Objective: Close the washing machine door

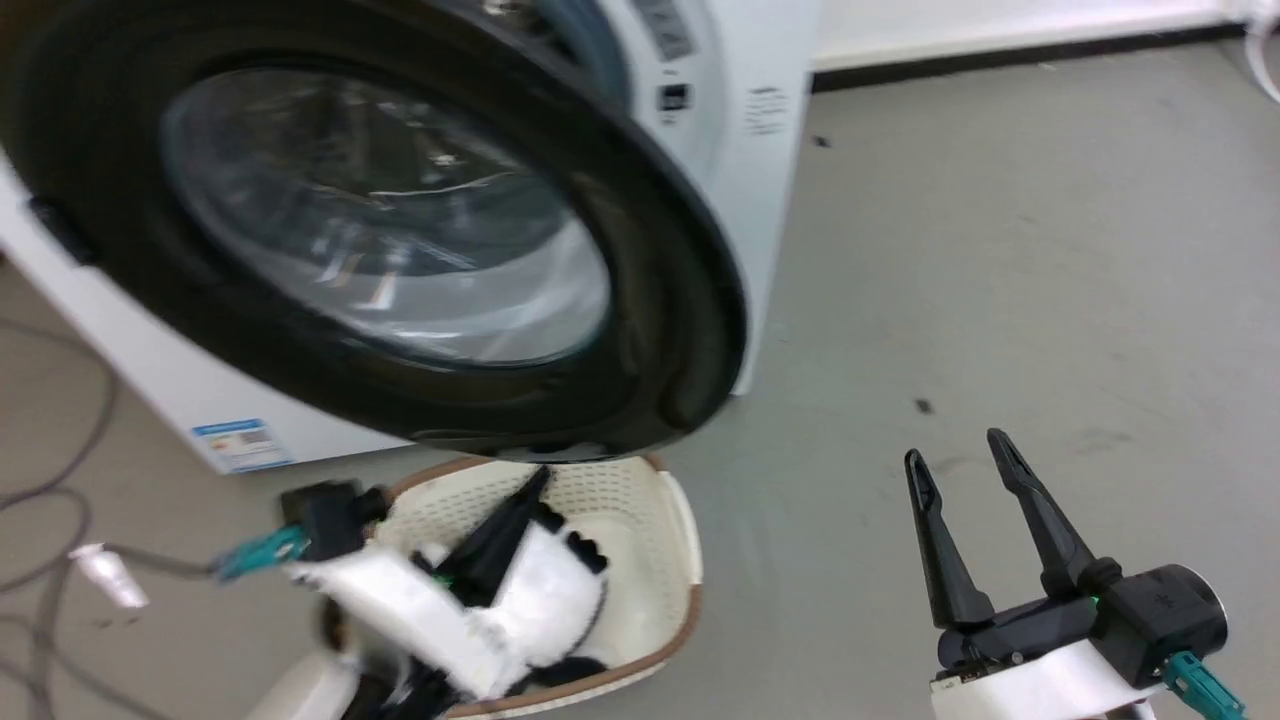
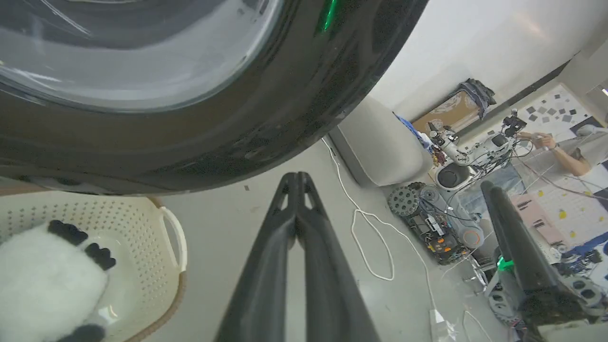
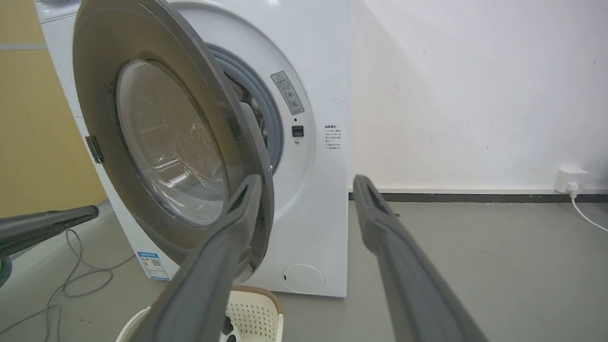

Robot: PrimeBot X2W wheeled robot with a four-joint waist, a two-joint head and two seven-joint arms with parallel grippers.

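The washing machine door [image 1: 380, 220] stands swung out from the washing machine [image 1: 760, 150] and takes up the upper left of the head view, its glossy black rim around the clear glass bowl. In the right wrist view the door [image 3: 166, 142] hangs from its left edge, with the grey gasket showing in the gap behind its free right edge. The door's lower rim overhangs a cream perforated basket [image 1: 680, 540] on the grey floor [image 1: 1000, 250] at bottom centre. The left hand [image 1: 535, 478], blurred, sits over that basket. In its own wrist view the left hand [image 2: 297, 176] has its two fingers pressed together and holds nothing, its tips just below the door's black rim [image 2: 190, 133] with a strip of floor between. A white and black plush toy [image 2: 42, 285] lies in the basket at lower left. At lower right of the head view the right hand [image 1: 957, 452] is spread open and empty, well apart from the door.
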